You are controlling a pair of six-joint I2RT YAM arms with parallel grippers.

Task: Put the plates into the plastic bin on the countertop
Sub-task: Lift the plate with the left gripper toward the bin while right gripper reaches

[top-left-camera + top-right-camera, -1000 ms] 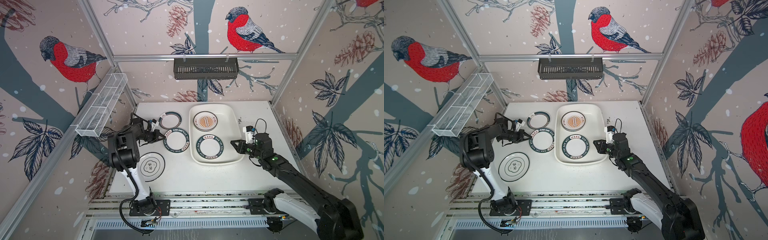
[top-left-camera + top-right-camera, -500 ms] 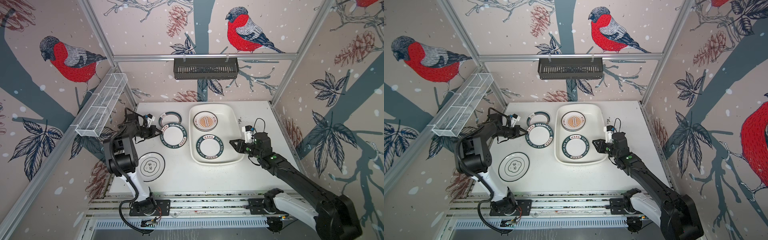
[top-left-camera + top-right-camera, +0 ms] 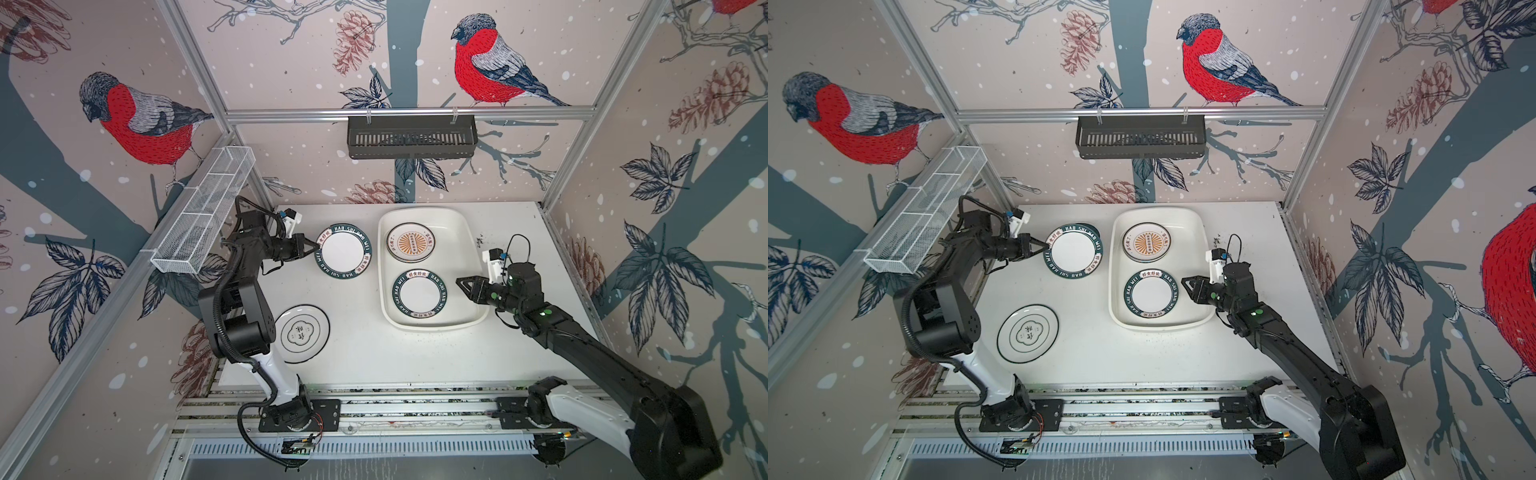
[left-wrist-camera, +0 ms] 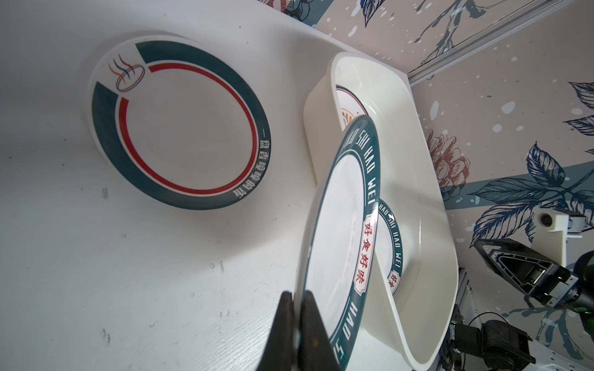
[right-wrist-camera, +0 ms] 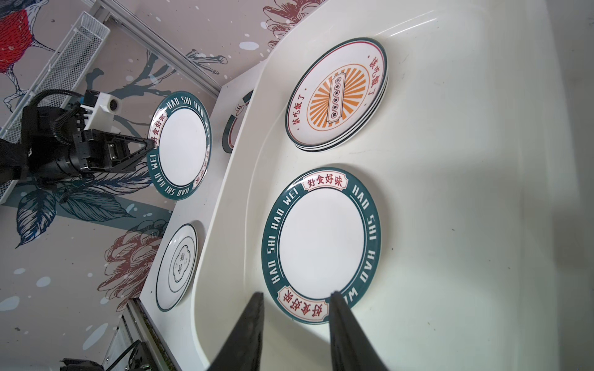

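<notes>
**Left gripper clenched on a plate; right gripper parted and empty**

Left fingers pinched on the rim of a green-rimmed plate, held clear of the countertop, just beside the bin but outside it, partly above a red-ringed plate. At the bin's right rim, right fingers spread with nothing between them, just beside a second green-rimmed plate lying flat in the bin. Stack of orange-centred plates at the bin's far end. Black-rimmed plate flat on the countertop, well apart from the bin.
</notes>
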